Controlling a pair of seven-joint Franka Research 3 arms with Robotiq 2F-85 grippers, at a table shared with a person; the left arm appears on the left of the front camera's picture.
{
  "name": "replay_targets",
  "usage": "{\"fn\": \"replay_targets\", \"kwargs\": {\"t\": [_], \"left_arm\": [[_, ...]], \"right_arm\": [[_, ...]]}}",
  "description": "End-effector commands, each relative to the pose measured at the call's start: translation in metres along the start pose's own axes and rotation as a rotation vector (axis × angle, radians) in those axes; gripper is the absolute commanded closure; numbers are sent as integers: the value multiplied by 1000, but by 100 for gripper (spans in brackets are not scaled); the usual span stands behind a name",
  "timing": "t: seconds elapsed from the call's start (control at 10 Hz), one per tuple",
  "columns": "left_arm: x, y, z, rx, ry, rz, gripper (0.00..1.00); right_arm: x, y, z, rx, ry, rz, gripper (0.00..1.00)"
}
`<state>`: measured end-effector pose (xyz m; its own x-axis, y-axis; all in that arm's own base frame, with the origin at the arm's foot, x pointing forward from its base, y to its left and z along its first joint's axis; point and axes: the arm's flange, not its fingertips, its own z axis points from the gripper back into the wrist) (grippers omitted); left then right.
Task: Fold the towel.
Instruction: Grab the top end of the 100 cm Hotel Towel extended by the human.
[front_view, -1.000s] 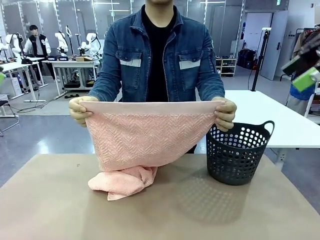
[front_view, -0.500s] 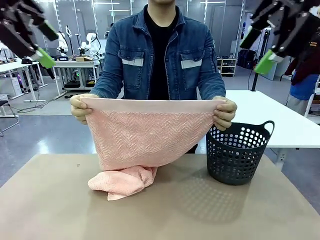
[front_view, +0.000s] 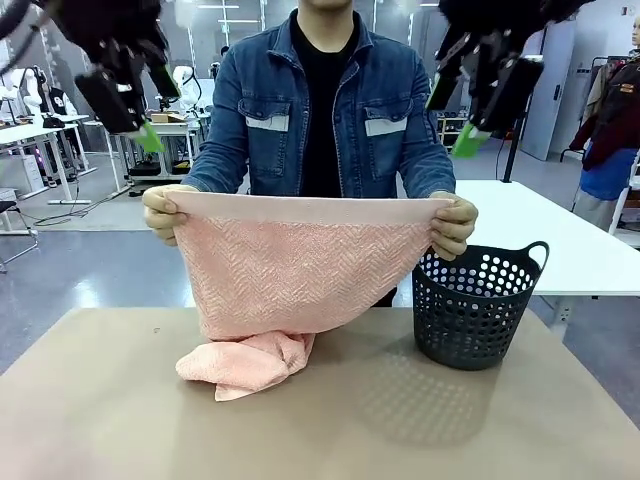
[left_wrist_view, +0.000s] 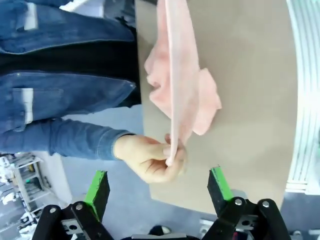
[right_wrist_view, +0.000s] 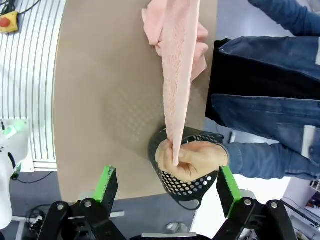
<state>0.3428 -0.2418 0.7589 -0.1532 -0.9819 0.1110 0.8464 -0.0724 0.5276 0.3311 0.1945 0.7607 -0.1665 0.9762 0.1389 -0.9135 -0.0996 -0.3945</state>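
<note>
A person stretches the salmon-pink towel (front_view: 300, 265) (left_wrist_view: 182, 90) (right_wrist_view: 177, 75) between both hands above the table, its plain band on top. The towel's lower part lies bunched on the tabletop (front_view: 245, 365). My left gripper (front_view: 150, 110) (left_wrist_view: 157, 189) hangs open in the air, above and just outside the hand (front_view: 162, 215) (left_wrist_view: 147, 157) pinching the towel's left corner. High on the other side my right gripper (front_view: 455, 115) (right_wrist_view: 166, 186) is open above the hand (front_view: 452, 225) (right_wrist_view: 192, 160) at the right corner. Neither gripper touches the cloth.
A dark perforated plastic basket (front_view: 475, 310) (right_wrist_view: 187, 192) stands on the brown table (front_view: 120, 420), right of the towel and under the person's hand. A white table (front_view: 560, 240) sits behind the basket at the far right.
Both arms have swung in from the picture's upper corners toward the towel's top corners. The person holds the towel as before.
</note>
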Motion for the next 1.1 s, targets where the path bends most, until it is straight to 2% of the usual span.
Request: {"fn": "replay_targets", "kwargs": {"t": [0.0, 0.4, 1.0], "left_arm": [[14, 7, -16, -120, 42, 52, 0], [22, 16, -64, -267, 43, 122, 0], [23, 25, -104, -300, 34, 165, 0]], "right_arm": [[4, -12, -15, 9, 6, -42, 0], [1, -26, -61, 33, 1, -72, 0], [-1, -41, -115, 67, -26, -113, 0]]}}
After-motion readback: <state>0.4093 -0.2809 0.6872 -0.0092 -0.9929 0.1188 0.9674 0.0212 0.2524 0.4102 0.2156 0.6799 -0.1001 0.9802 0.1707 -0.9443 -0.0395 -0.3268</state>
